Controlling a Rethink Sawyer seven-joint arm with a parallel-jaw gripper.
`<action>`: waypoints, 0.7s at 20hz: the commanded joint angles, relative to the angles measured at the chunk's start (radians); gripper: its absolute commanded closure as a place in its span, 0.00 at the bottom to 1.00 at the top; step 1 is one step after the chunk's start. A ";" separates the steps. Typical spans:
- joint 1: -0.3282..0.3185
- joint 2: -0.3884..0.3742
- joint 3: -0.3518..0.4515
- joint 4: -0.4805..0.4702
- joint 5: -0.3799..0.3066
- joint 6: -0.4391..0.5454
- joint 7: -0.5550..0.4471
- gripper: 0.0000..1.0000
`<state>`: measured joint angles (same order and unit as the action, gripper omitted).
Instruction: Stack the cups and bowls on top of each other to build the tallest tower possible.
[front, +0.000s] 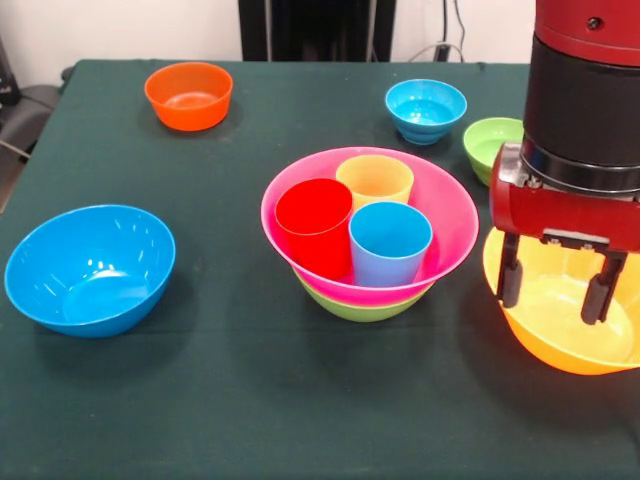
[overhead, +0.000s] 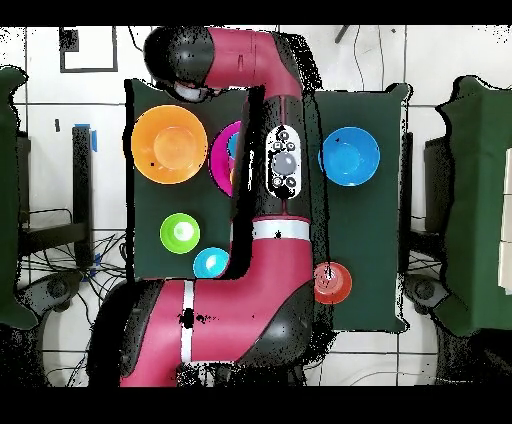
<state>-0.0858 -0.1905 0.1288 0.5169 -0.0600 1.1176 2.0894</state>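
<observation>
My gripper (front: 552, 305) is open and empty, with its fingers hanging high above the table, on the near side of the large yellow-orange bowl (front: 560, 345) at the right. In the middle, the large pink bowl (front: 445, 215) sits nested in the medium green bowl (front: 365, 306). The red cup (front: 312, 228), the yellow cup (front: 375, 180) and the light blue cup (front: 390, 245) stand upright side by side inside the pink bowl. The medium blue bowl (front: 90, 268) sits alone at the left. In the overhead view the arm covers most of the pink bowl (overhead: 220, 155).
The small orange bowl (front: 188, 95) stands at the far left, and the small blue bowl (front: 426, 110) at the far right. The small green bowl (front: 488, 145) is beside it, partly behind my arm. The table's edge runs close to the yellow-orange bowl (overhead: 168, 143).
</observation>
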 joint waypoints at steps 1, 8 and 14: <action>0.026 -0.007 -0.010 0.148 -0.007 -0.065 0.212 0.00; 0.026 0.017 -0.009 0.138 -0.007 -0.061 0.110 0.00; 0.026 0.030 0.000 0.139 0.003 -0.047 0.057 0.00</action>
<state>-0.0722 -0.1871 0.0825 0.5224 -0.0573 1.0843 2.1017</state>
